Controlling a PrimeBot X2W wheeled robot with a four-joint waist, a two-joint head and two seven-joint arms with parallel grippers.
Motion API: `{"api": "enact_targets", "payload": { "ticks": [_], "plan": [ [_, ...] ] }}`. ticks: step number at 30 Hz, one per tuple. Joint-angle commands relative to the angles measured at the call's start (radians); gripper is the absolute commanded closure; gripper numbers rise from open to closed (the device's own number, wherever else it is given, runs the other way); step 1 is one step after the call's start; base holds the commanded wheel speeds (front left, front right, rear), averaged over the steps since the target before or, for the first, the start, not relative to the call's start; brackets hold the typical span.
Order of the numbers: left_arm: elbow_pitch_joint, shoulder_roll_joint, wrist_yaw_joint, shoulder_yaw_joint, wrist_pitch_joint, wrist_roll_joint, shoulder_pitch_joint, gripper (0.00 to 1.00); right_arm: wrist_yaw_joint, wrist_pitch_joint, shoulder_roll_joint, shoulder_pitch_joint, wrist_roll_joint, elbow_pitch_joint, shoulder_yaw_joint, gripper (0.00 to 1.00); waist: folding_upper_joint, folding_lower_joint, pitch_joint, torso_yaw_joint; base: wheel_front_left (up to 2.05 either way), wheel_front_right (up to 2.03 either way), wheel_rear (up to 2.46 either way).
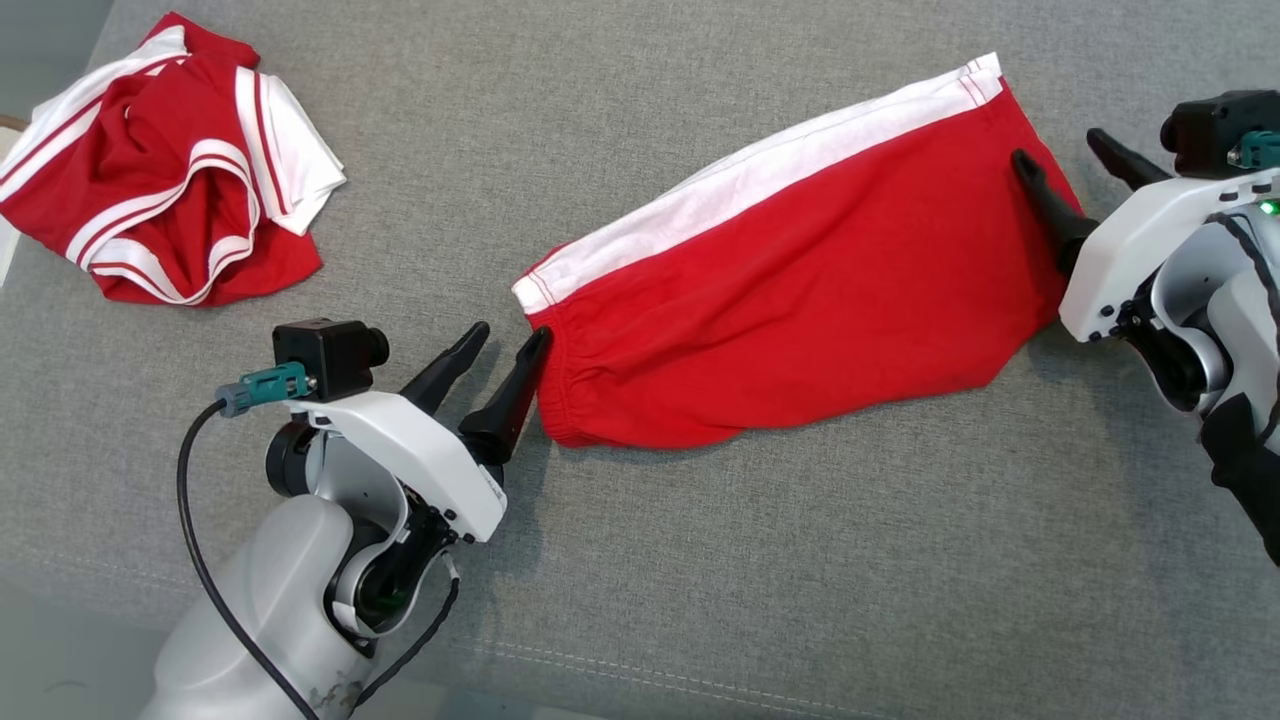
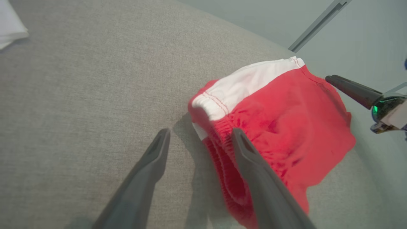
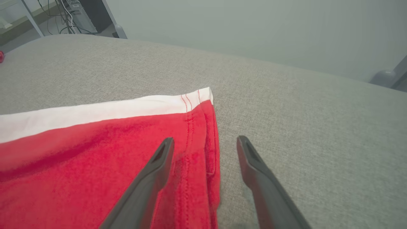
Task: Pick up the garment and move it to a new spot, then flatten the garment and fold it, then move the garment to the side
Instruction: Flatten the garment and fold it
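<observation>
Garment (image 1: 800,290) first. Where is it, and does either hand have it?

It lies flat and stretched slantwise across the grey cushion (image 1: 700,560): red shorts with a white side band. The left gripper (image 1: 512,335) has its jaws spread at the elastic waistband end. The right gripper (image 1: 1055,145) has its jaws spread at the leg hem, and neither pinches cloth.

What do the wrist views add?

The left wrist view shows the gathered waistband edge between the two fingers. One finger is over red cloth and the other over bare cushion. It also catches a single dark finger of the right gripper at the far hem. The right wrist view shows the stitched hem running up between its fingers, again one over cloth and one over cushion. Whether the tips press down I cannot tell.

And around them?

The head view has a second garment (image 1: 160,170), red with white stripes, crumpled at the far left corner — well apart from the flat one. In the left wrist view only a white corner of it shows. Beyond the cushion's far edge, the right wrist view shows cables (image 3: 60,14) beside a dark box (image 3: 90,16).
</observation>
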Motion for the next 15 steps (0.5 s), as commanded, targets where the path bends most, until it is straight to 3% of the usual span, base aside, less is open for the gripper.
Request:
{"api": "enact_targets", "payload": {
  "ticks": [1, 7, 15],
  "plan": [
    [-0.027, 0.031, 0.004, 0.036, 0.005, -0.011, 0.006, 0.00, 0.004, 0.001, 0.007, 0.004, 0.008, -0.009, 0.010, 0.00, 0.0000, -0.0001, 0.001, 0.003, 0.00, 0.00, 0.00],
    [-0.027, 0.004, -0.040, 0.013, 0.057, -0.061, 0.002, 0.00, 0.004, 0.033, 0.022, -0.008, 0.022, 0.044, 0.027, 0.00, 0.0000, -0.0001, 0.007, 0.007, 0.00, 0.00, 0.00],
    [0.027, -0.020, -0.059, 0.008, 0.100, -0.104, -0.029, 0.00, 0.004, 0.077, 0.045, -0.043, 0.042, 0.093, 0.060, 0.00, 0.0000, -0.0001, 0.023, 0.011, 0.00, 0.00, 0.00]
  ]
}}
